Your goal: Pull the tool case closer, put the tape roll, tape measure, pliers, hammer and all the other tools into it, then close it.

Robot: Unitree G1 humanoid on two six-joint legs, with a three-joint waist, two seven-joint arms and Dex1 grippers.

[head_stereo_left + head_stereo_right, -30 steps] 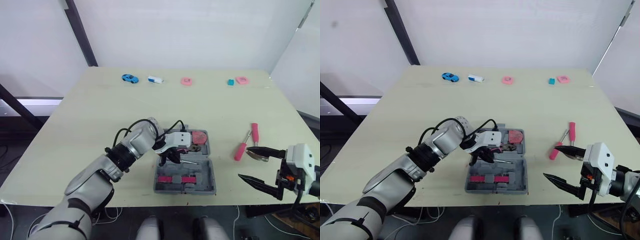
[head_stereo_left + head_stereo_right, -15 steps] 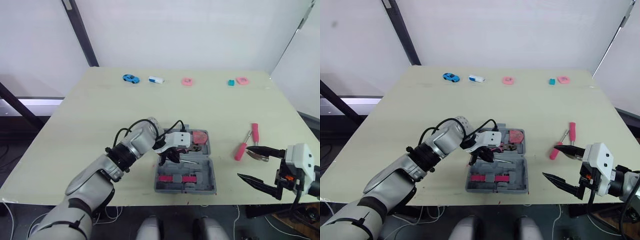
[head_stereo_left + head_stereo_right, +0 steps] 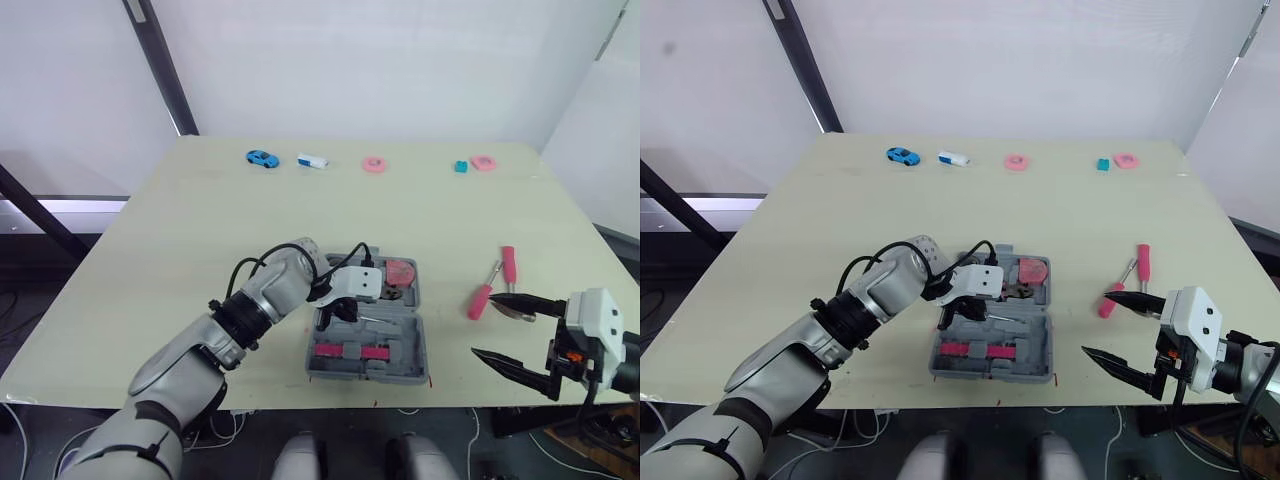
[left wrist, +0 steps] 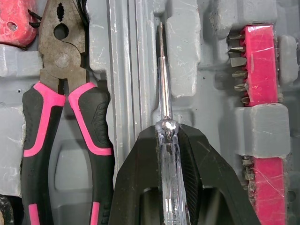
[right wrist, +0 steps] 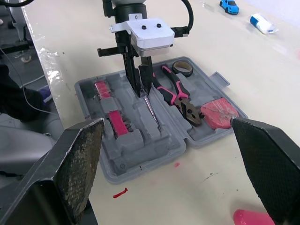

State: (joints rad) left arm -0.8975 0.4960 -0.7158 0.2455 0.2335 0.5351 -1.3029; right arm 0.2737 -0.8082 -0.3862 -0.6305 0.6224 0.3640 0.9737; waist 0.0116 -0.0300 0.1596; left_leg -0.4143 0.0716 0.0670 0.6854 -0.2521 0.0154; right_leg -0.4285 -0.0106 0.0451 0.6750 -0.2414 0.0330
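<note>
The grey tool case (image 3: 402, 338) lies open near the table's front edge. Inside it are pink-handled pliers (image 4: 63, 93), a pink tape measure (image 5: 220, 112), a black tape roll (image 5: 183, 68) and pink bit holders (image 4: 260, 70). My left gripper (image 4: 168, 133) is over the case, shut on a clear-handled screwdriver (image 4: 163, 93) whose shaft lies along a moulded slot. A pink screwdriver and a pink-handled hammer lie on the table to the right of the case. My right gripper (image 3: 484, 324) hangs open at the front right, just in front of them, with nothing between its fingers (image 5: 75, 164).
Along the table's far edge sit a blue toy car (image 3: 261, 158), a white and blue piece (image 3: 312, 160), a pink ring (image 3: 374, 164), a teal block (image 3: 461, 166) and a pink piece (image 3: 483, 161). The case lies close to the table's front edge.
Little differs. My left wrist has shifted slightly over the case, still holding the screwdriver. The right gripper has stayed open in place.
</note>
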